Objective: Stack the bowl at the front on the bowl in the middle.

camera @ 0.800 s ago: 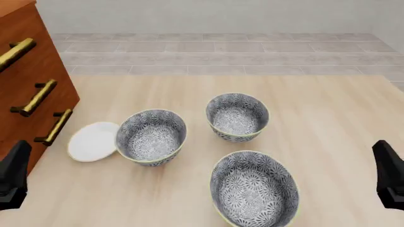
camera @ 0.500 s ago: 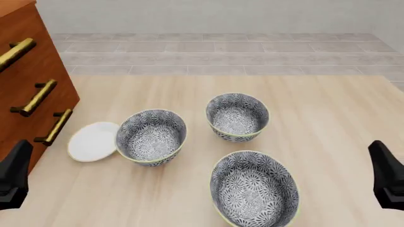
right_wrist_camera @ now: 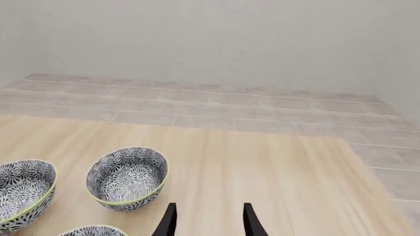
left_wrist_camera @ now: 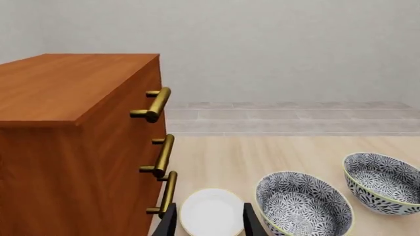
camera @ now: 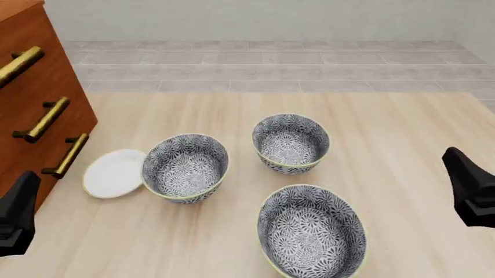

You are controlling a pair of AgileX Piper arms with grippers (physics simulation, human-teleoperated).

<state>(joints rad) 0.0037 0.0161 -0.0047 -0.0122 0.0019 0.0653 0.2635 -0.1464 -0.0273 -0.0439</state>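
Three look-alike floral bowls with yellow-green rims stand on the wooden table. The bowl at the front [camera: 312,231] is nearest me, and only its rim [right_wrist_camera: 92,230] shows in the right wrist view. The bowl in the middle [camera: 185,168] [left_wrist_camera: 303,204] [right_wrist_camera: 23,191] sits to its left and farther back. My left gripper [camera: 17,214] [left_wrist_camera: 210,223] hovers low at the left edge, open and empty. At the right edge my right gripper [camera: 470,188] [right_wrist_camera: 208,223] is open and empty, to the right of the front bowl and apart from it.
A third floral bowl [camera: 291,142] [left_wrist_camera: 384,182] [right_wrist_camera: 127,178] stands farthest back. A flat white plate [camera: 115,172] [left_wrist_camera: 211,212] lies beside the middle bowl's left side. A wooden drawer cabinet [camera: 39,92] [left_wrist_camera: 78,147] with brass handles stands along the table's left.
My right gripper has crept forward and slightly inward, toward the table's middle. The left gripper and all bowls have stayed in place.
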